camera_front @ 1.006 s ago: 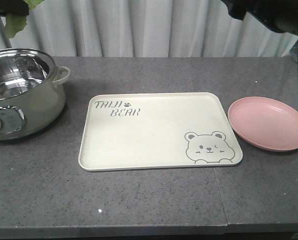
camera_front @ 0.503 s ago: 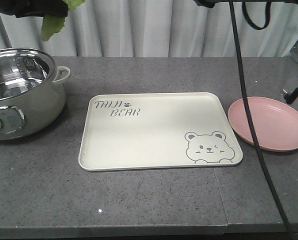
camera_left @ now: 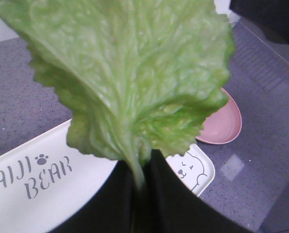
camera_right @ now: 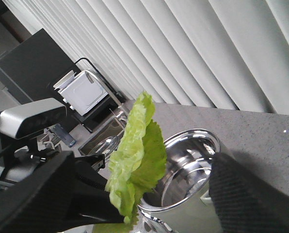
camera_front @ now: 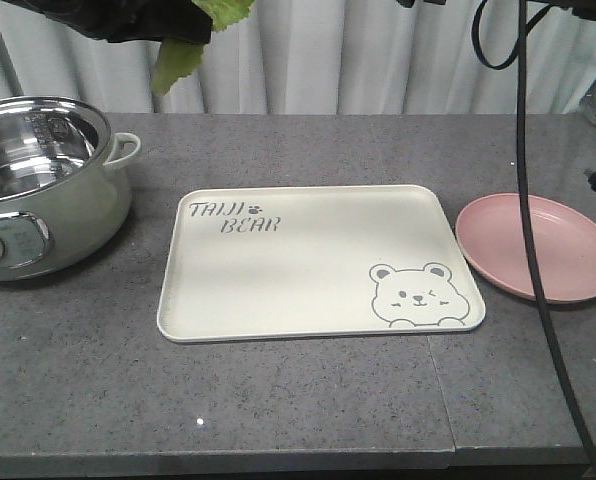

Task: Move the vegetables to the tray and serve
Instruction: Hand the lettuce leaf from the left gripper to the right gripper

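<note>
High over the counter (camera_front: pixel 78 380), the left end effector (camera_left: pixel 138 187) grips the vegetables (camera_left: pixel 130 73).

The tray (camera_front: pixel 318 262) lay on the tabletop (camera_front: pixel 308 400), near its middle. The cooking pot (camera_front: pixel 43 185) stood left of the tray, apart from it and slightly farther back. The plate (camera_front: pixel 536 247) lay right of the tray, just beside its right rim. The lettuce leaf (camera_front: pixel 193 40) hung high over the tray's left rear part, touching nothing below, with its stem clamped in the left claw (camera_left: pixel 139 194). How far back it hung could not be told. A curtain (camera_front: pixel 378 55) hung behind the tray, past the tabletop's far edge.
</note>
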